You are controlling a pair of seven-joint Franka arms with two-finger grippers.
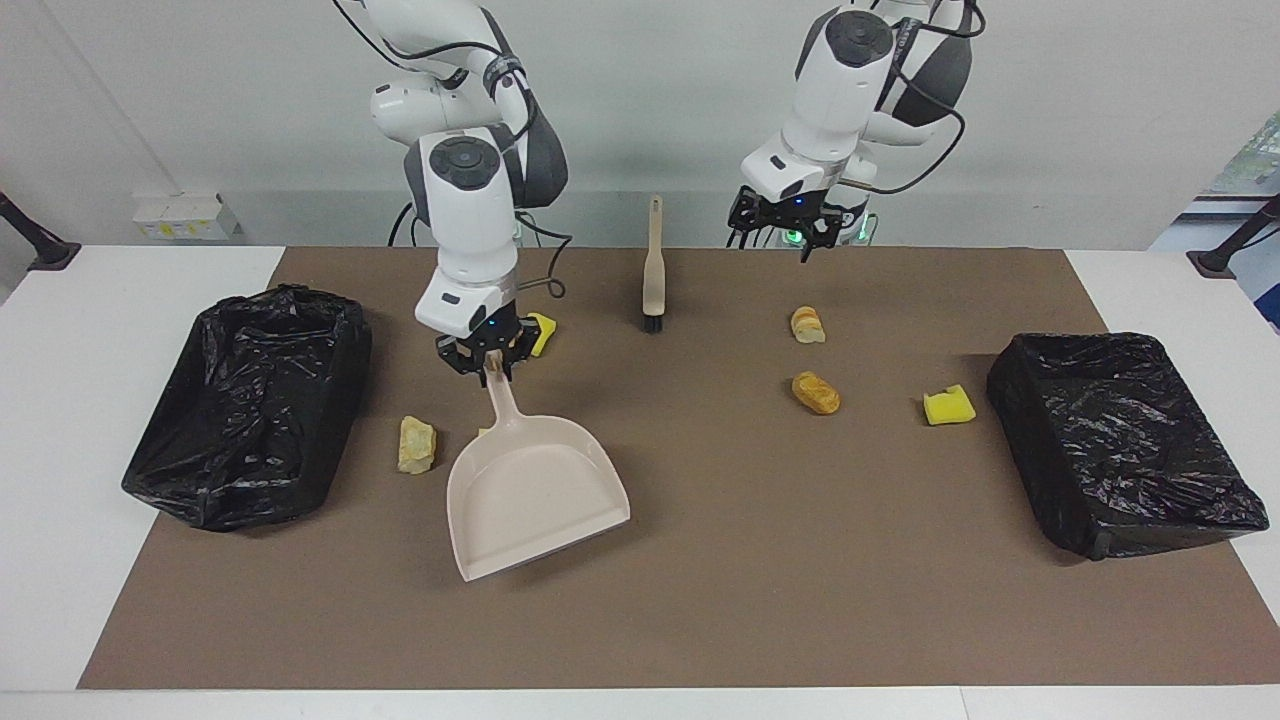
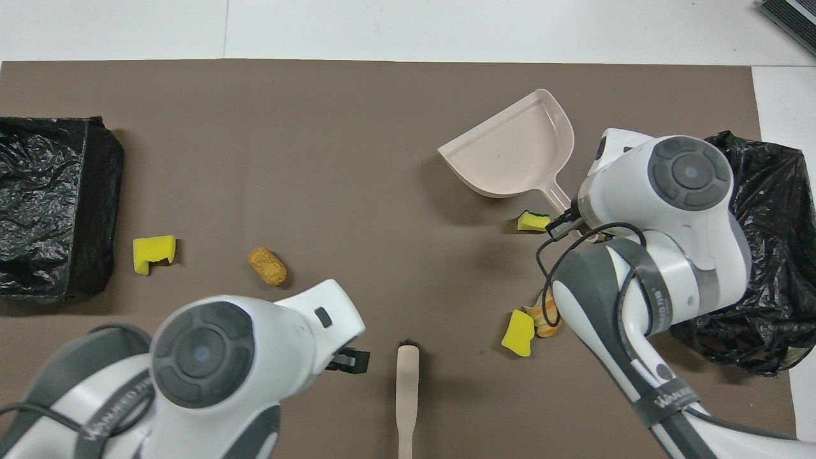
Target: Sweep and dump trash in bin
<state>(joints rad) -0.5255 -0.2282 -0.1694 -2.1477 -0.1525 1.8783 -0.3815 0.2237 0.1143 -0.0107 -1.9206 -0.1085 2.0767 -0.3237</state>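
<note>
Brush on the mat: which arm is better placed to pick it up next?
Left: the left pincer, open and empty, hangs near the brush; the right pincer is shut on the dustpan handle.

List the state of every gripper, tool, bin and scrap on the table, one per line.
Right gripper: shut on the dustpan's handle.
Left gripper: open, holds nothing, in the air above the mat's edge at the robots' end.
Dustpan: held, turned askew, nothing in it.
Brush: lying flat, untouched.
Two black-lined bins: open.
Scraps, e.g. yellow sponge piece: loose on the mat, unswept.
</note>
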